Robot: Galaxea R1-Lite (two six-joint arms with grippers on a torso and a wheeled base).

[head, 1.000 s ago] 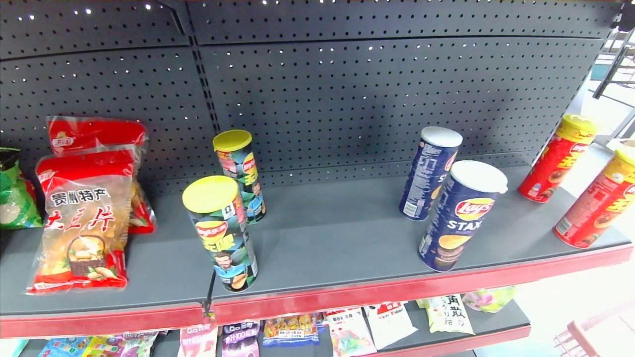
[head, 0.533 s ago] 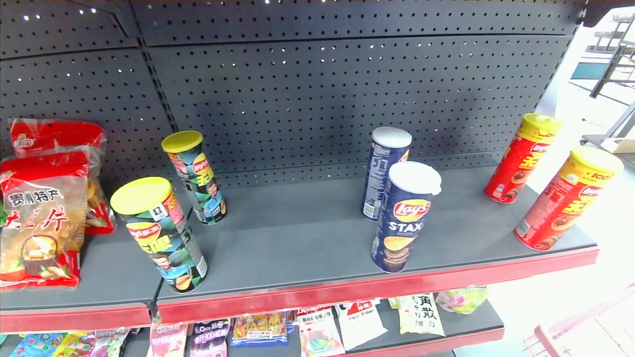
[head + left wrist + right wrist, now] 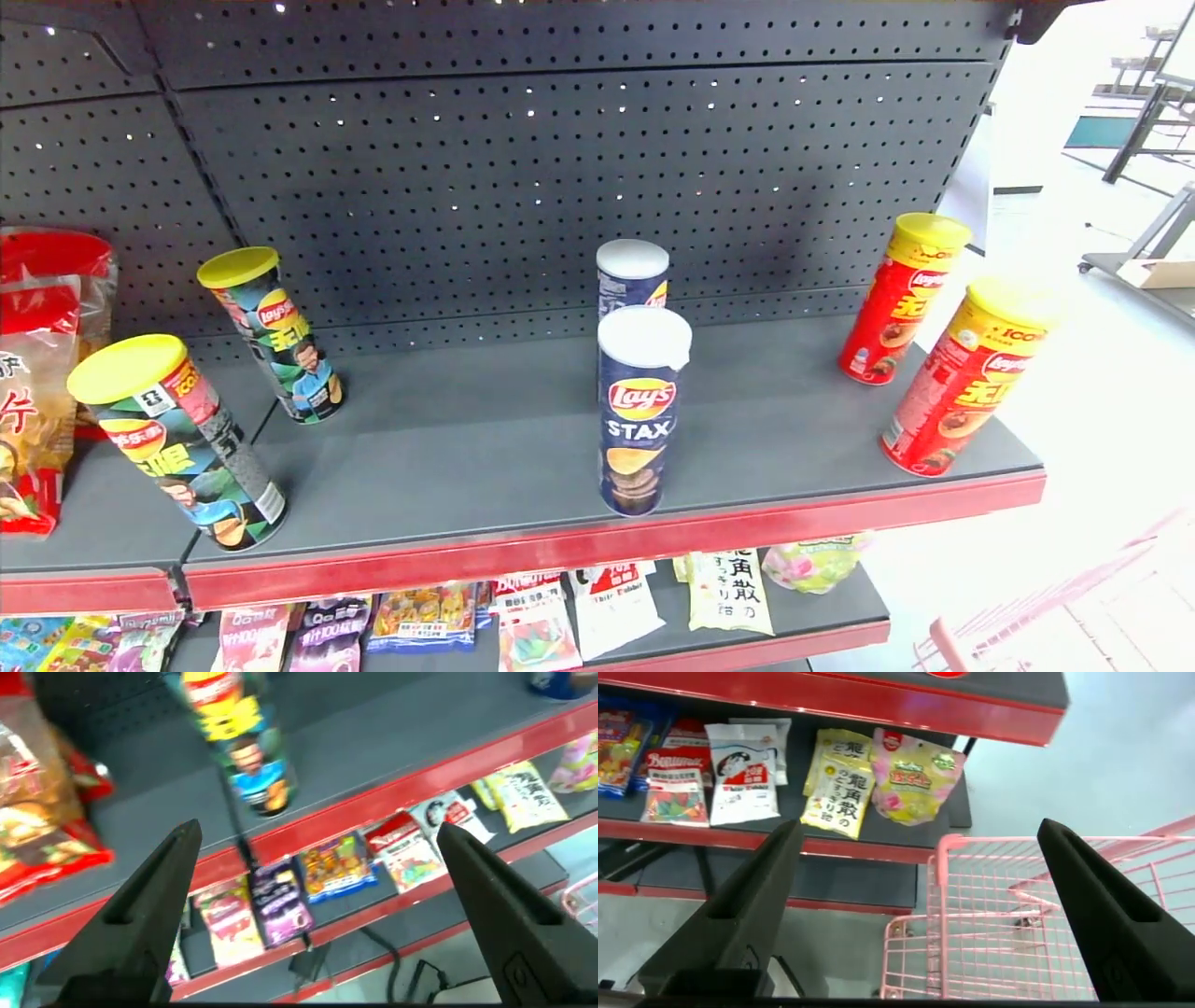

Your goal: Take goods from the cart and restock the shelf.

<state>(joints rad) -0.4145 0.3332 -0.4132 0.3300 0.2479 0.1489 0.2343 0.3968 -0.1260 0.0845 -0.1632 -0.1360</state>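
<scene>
The grey metal shelf (image 3: 523,439) is stocked with upright cylindrical cans (image 3: 642,420). Off the shelf's right end, the pink wire cart (image 3: 990,924) is seen beyond the spread right gripper (image 3: 920,826). The left gripper (image 3: 318,829) is held spread before the shelf's red edge.

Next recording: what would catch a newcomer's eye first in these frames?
Three upright pairs stand on the grey shelf: yellow-lidded cans at the left, blue cans in the middle, red cans at the right end. The pink cart lies in front of the right gripper, which is open and empty. The left gripper is also open and empty.
</scene>
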